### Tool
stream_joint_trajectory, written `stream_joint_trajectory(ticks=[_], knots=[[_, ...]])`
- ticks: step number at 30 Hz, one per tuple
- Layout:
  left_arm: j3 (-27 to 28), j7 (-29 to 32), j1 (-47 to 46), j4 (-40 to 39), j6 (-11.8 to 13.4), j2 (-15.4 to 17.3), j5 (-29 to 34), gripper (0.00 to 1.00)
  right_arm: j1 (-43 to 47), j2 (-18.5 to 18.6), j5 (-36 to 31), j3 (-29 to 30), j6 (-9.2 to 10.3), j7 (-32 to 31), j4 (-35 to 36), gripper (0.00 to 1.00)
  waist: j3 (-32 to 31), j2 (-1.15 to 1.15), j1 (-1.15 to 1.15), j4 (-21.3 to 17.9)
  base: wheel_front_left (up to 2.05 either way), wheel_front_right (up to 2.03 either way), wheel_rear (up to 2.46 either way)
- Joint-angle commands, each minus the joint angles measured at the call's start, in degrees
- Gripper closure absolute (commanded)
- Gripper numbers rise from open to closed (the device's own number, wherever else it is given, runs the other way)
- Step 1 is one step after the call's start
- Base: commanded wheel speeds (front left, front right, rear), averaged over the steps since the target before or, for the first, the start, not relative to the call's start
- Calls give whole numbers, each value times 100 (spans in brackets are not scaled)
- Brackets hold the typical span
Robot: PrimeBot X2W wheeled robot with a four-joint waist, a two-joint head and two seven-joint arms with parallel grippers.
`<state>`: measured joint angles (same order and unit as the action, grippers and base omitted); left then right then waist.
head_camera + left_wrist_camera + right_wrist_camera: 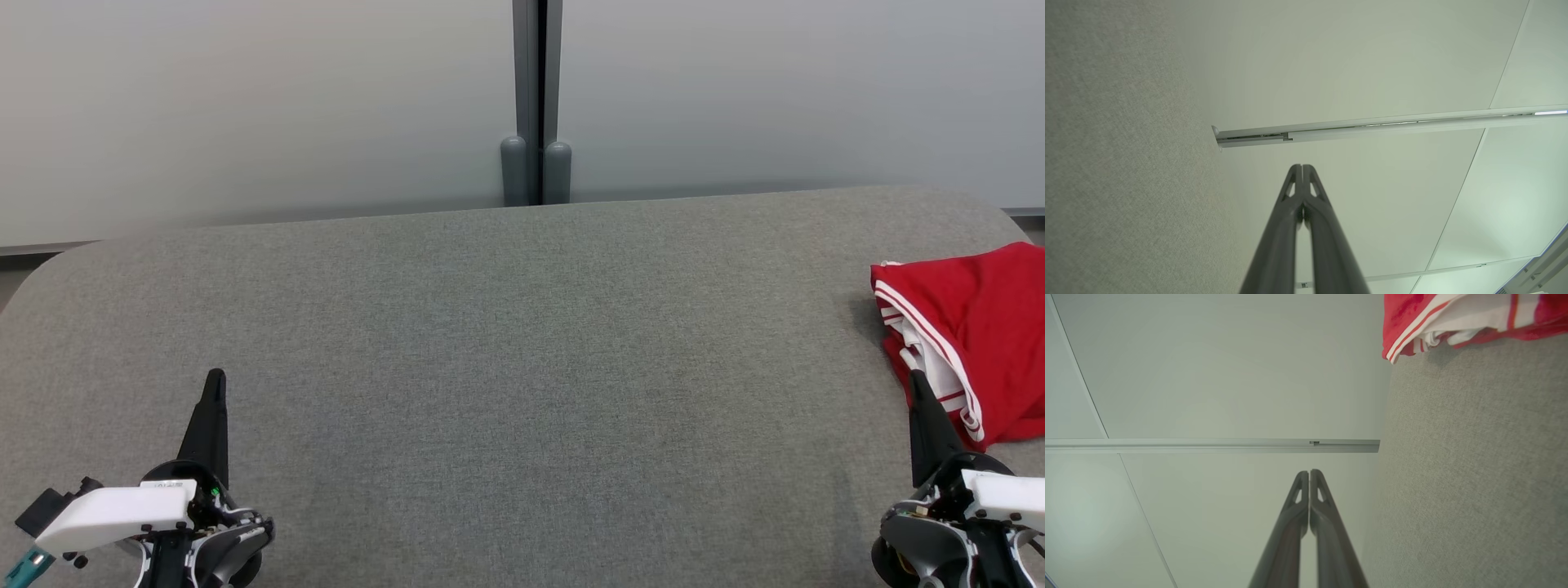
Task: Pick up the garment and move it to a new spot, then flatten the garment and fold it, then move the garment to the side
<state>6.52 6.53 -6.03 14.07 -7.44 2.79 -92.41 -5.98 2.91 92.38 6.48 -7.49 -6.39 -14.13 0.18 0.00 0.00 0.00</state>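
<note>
- Presently, red white-striped cloth garment [971,327] lies bunched at right edge of grey fabric table [522,367]; judged light, limp; pinch striped hem.
- Closed, empty: left claw [215,380], right claw [917,380].

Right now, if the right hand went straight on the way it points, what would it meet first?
Probably the pale wall panel beyond the grey surface, near its rail. The right hand is shut; the red garment lies off to one side of that line, though depth is unclear.
</note>
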Motion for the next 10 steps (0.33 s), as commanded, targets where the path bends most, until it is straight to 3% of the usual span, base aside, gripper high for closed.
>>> stream_joint_trajectory(ticks=[1, 10], knots=[[26, 14, -51, 8, -25, 11, -1, 100, -63, 3, 11, 7, 0, -18, -10, 100, 0, 0, 0, 0, 0, 0, 0], [26, 16, -51, 8, -25, 10, 0, 100, -64, 2, 9, 8, 0, -20, -10, 100, 0, 0, 0, 0, 0, 0, 0]])
